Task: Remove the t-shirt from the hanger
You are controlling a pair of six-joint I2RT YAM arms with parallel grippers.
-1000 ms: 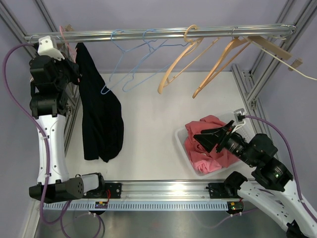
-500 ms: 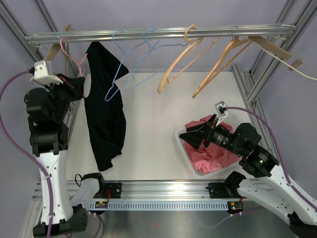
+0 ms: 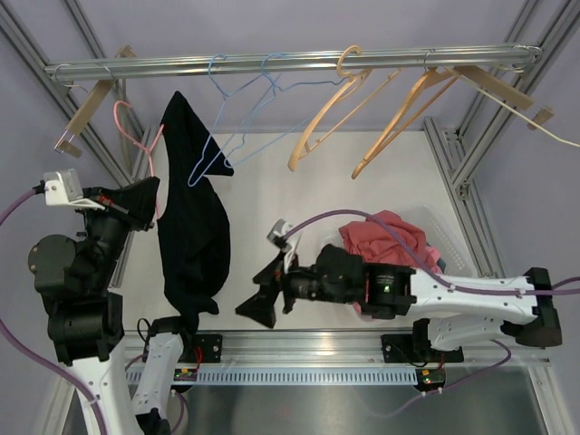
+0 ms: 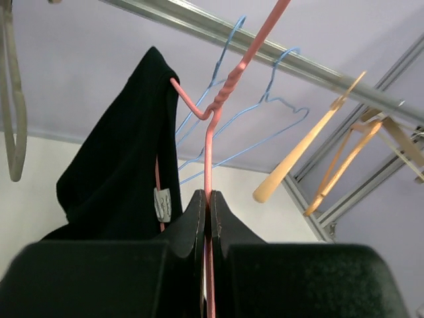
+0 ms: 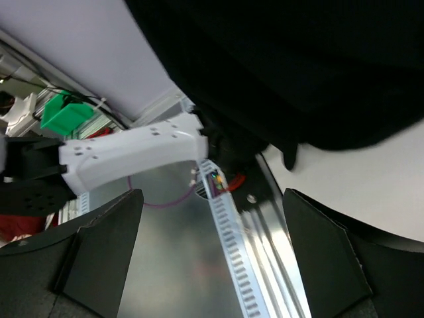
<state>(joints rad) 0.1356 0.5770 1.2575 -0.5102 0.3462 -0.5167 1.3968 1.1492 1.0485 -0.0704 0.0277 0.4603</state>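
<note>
Top external: black t-shirt [image 3: 192, 227] hangs just left of right end effector [image 3: 256, 306].

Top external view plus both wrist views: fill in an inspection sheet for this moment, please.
Surface: white table, no spills seen.
Job's things: black t-shirt draped on the pink hanger.
Clutter: pink cloth heaped at the right; blue wire hangers and wooden hangers hang empty on the rail.
Grippers: left gripper, jaws shut on the pink hanger's shoulder; right gripper, jaws open and empty, close to the t-shirt's lower edge.
Cables: purple cables arc along both arms; no snag seen.
Surroundings: aluminium frame, lilac walls.
</note>
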